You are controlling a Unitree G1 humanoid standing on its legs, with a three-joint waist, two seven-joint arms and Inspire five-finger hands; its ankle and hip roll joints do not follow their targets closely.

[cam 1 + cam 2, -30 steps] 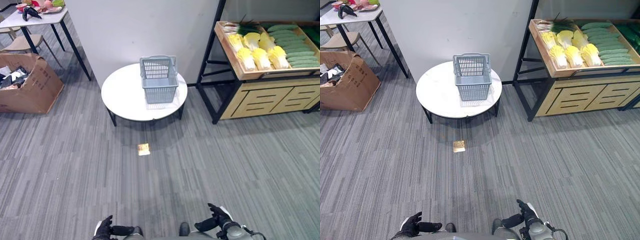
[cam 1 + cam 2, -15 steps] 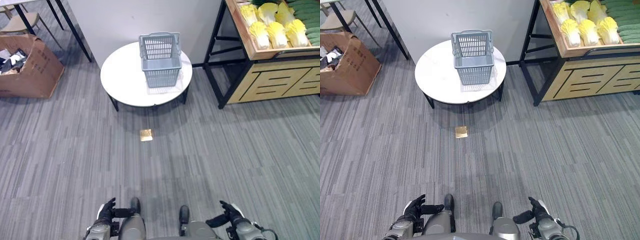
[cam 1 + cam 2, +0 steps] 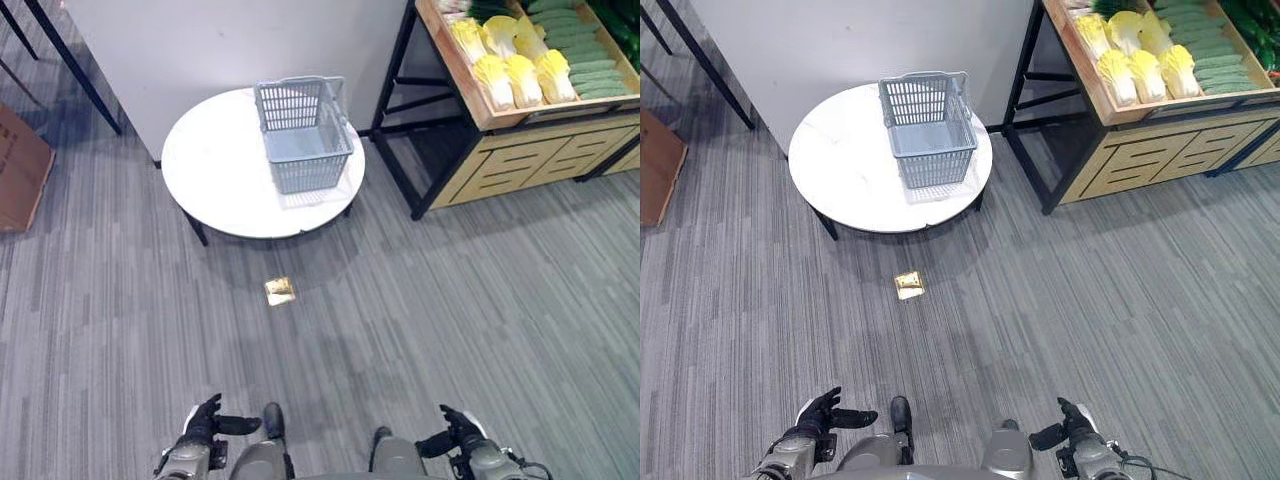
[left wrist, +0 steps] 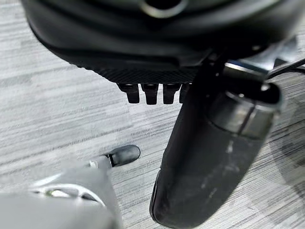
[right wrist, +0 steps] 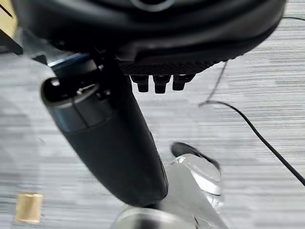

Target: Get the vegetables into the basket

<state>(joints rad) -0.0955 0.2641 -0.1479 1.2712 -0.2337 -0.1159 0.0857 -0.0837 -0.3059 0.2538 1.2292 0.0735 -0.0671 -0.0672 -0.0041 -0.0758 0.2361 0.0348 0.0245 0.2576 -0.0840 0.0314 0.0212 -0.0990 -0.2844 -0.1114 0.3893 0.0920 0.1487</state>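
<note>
Left eye view has the robot standing well back on the grey carpet (image 3: 480, 300), with the grey plastic basket (image 3: 301, 135) sitting on the round white tabletop (image 3: 215, 180) up ahead. The basket is toward the far right part of that tabletop, handles folded up, and it looks like it has nothing in it.

The vegetables are all off to the right on a wooden produce stand (image 3: 520, 165) with a black frame, well apart from the basket. There's a bunch of yellow-white cabbages (image 3: 510, 70) in the tray, and a row of green cucumbers (image 3: 585, 60) just beside them on the right. Something leafy and darker green sits at the far back of the tray, too small to tell what.

Both hands are down low at the near edge, nowhere near any of it. The left hand (image 3: 205, 425) hangs at the lower left with its thumb sticking out and its fingers (image 4: 147, 93) loose, holding nothing. The right hand (image 3: 455, 435) is the same deal at the lower right, fingers (image 5: 159, 83) relaxed and empty.

A small gold-coloured square thing (image 3: 279, 291) lies on the carpet between the robot and the tabletop. A brown cardboard box (image 3: 20, 170) shows at the left edge.
</note>
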